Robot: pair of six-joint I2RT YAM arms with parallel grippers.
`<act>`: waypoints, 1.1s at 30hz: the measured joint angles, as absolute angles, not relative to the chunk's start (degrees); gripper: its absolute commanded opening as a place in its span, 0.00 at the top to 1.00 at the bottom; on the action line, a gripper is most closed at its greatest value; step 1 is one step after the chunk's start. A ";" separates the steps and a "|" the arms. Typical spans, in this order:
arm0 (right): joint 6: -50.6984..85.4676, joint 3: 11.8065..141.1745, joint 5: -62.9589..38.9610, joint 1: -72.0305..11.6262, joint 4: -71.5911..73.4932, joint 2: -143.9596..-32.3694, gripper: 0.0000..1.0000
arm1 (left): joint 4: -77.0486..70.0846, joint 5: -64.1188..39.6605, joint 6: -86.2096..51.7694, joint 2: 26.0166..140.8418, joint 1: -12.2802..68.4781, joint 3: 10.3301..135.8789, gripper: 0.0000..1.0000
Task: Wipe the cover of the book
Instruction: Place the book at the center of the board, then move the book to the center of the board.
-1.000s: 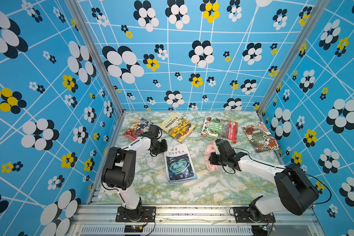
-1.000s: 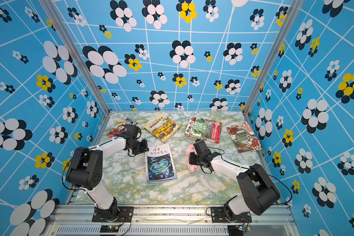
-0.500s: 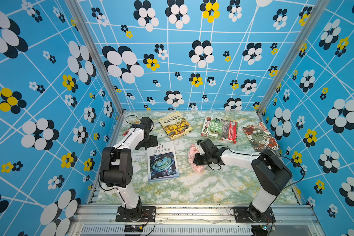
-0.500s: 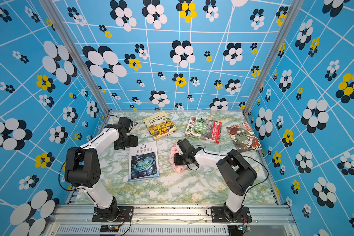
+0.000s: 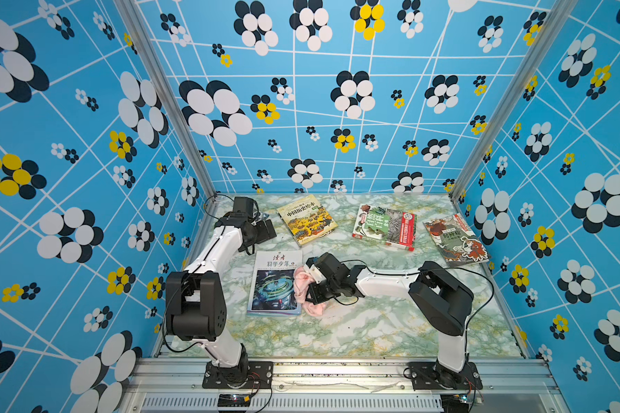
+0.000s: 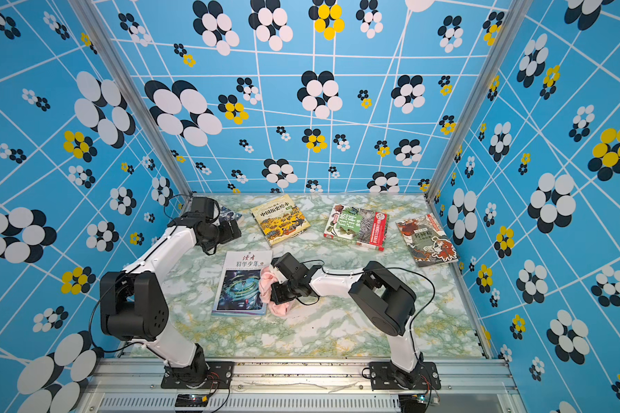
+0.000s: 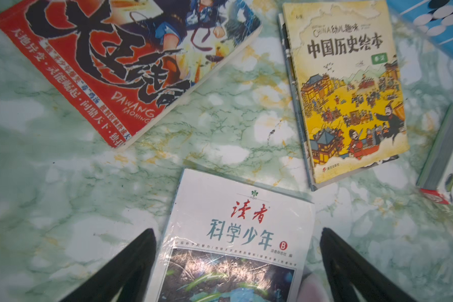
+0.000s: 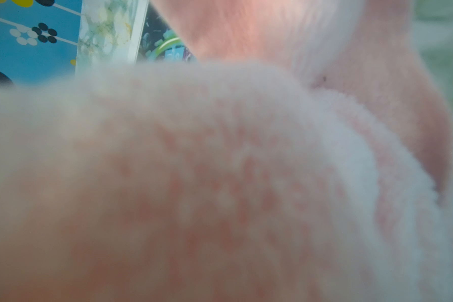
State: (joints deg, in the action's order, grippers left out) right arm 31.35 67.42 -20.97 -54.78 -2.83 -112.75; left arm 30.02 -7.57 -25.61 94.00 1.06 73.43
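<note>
Lower centre of both top views: book (image 5: 275,282) with white cover, flat on green marble worktop (image 5: 373,329), cover up, title end toward back wall. Overlapping its right edge: pink cloth (image 5: 301,286), bunched, partly on cover, partly on worktop. Buried in that cloth and clamped on it: right claw (image 5: 310,288), tips hidden by fabric. Right wrist view nearly all pink fuzz, blurred; sliver of book cover and worktop at upper left of frame, more worktop at upper right. Left claw (image 7: 237,230) spread wide, gripping nothing. Lower edge of left wrist frame: black fingers (image 7: 131,266) either side of book's title end. Top views put left claw up and left of book, near back-left corner, apart from cover. Strung along upper part of worktop, apart from task book: red comic (image 7: 110,65), mostly hidden under left arm in top views; yellow history book (image 5: 306,219); green nature book (image 5: 385,227); dragon-cover book (image 5: 457,237) at far right.
</note>
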 measured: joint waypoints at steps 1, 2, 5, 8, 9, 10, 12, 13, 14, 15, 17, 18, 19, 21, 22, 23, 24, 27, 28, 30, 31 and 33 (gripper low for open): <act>30.89 68.10 -21.37 -55.20 -3.03 -113.23 1.00 | 28.62 -8.64 -26.24 93.93 0.80 73.45 0.01; 30.52 68.42 -21.34 -55.51 -3.36 -113.34 1.00 | 27.44 -9.78 -26.74 94.06 0.75 73.45 0.01; 29.50 68.51 -21.15 -55.11 -4.54 -113.21 1.00 | 25.63 -12.12 -27.81 94.98 0.75 73.47 0.01; 29.06 68.79 -20.99 -52.03 -5.89 -113.21 1.00 | 24.34 -13.67 -28.77 96.07 0.64 73.47 0.01; 28.93 69.19 -20.47 -50.68 -6.44 -113.21 1.00 | 23.83 -14.15 -29.12 96.25 0.56 73.47 0.01; 28.62 69.95 -19.55 -48.93 -7.49 -113.30 1.00 | 23.38 -14.68 -29.43 96.33 0.40 73.45 0.01; 27.77 72.66 -17.43 -45.87 -9.96 -114.21 1.00 | 22.17 -15.75 -30.04 96.33 -0.03 73.45 0.01; 27.27 74.98 -16.32 -44.38 -11.33 -115.42 1.00 | 21.52 -16.32 -30.30 96.33 -0.34 73.45 0.01; 26.61 77.60 -15.27 -43.31 -12.36 -116.97 1.00 | 20.86 -17.04 -30.63 96.53 -0.60 73.47 0.01; 26.11 80.09 -14.66 -42.72 -13.26 -118.56 1.00 | 20.25 -17.54 -30.94 96.77 -0.82 73.47 0.01; 25.58 85.14 -14.24 -42.46 -14.46 -122.10 1.00 | 19.14 -18.90 -31.57 97.82 -1.19 73.47 0.01; 25.45 87.13 -14.44 -42.72 -14.66 -123.55 1.00 | 18.74 -19.49 -31.90 98.37 -1.32 73.47 0.01; 25.45 88.71 -14.66 -43.13 -14.59 -124.77 1.00 | 18.22 -20.23 -32.27 99.09 -1.45 73.47 0.01; 25.47 90.43 -15.03 -44.40 -14.39 -126.06 1.00 | 17.17 -21.52 -33.08 100.29 -1.50 73.47 0.01; 25.52 90.78 -15.20 -45.36 -14.37 -126.32 1.00 | 16.58 -22.37 -33.47 100.79 -1.50 73.45 0.01; 25.76 90.87 -15.35 -46.54 -14.31 -126.41 1.00 | 15.70 -23.22 -34.04 101.16 -1.50 73.43 0.01; 26.06 90.87 -15.31 -47.66 -14.20 -126.41 1.00 | 14.70 -23.97 -34.59 101.38 -1.50 73.30 0.01; 27.55 90.54 -16.78 -51.09 -12.91 -126.52 1.00 | 10.17 -26.52 -36.80 102.30 -1.50 72.29 0.01; 28.12 90.15 -17.50 -52.21 -12.12 -126.52 1.00 | 8.45 -27.46 -37.69 102.83 -1.48 71.77 0.01; 28.73 89.47 -18.85 -53.58 -10.79 -126.52 1.00 | 5.19 -28.95 -39.51 104.51 -1.30 71.07 0.01; 28.97 89.17 -19.46 -53.91 -10.15 -126.52 1.00 | 3.64 -29.47 -40.23 105.62 -1.10 70.83 0.01; 29.17 88.75 -20.27 -53.84 -9.41 -126.52 1.00 | 1.13 -30.41 -41.78 107.90 -0.64 70.81 0.01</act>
State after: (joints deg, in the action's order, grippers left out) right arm 29.17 88.75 -20.27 -53.84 -9.41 -126.52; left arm 1.13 -30.41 -41.78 107.90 -0.64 70.81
